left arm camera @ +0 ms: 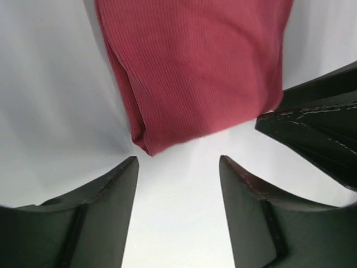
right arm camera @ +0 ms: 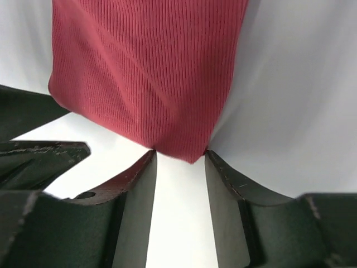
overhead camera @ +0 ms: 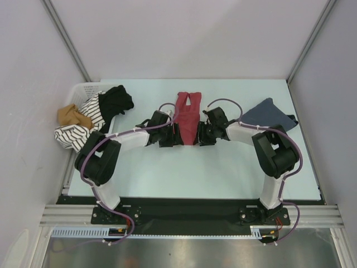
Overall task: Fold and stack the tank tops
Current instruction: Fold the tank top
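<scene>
The brick red tank top (overhead camera: 187, 114) lies folded into a narrow strip at the table's middle, straps at the far end. Both grippers sit at its near hem. My left gripper (overhead camera: 169, 137) is open, and the top's near left corner (left arm camera: 146, 146) lies on the table just beyond its fingertips, apart from them. My right gripper (overhead camera: 204, 135) is open too; the top's near right corner (right arm camera: 189, 156) pokes between its fingertips, unclamped. The slate blue-grey tank top (overhead camera: 269, 115) lies bunched at the far right, behind the right arm.
A white basket (overhead camera: 79, 88) at the far left holds a striped garment (overhead camera: 75, 134), a black one (overhead camera: 117, 100) and a tan one (overhead camera: 72, 116) spilling over its rim. White enclosure walls stand on three sides.
</scene>
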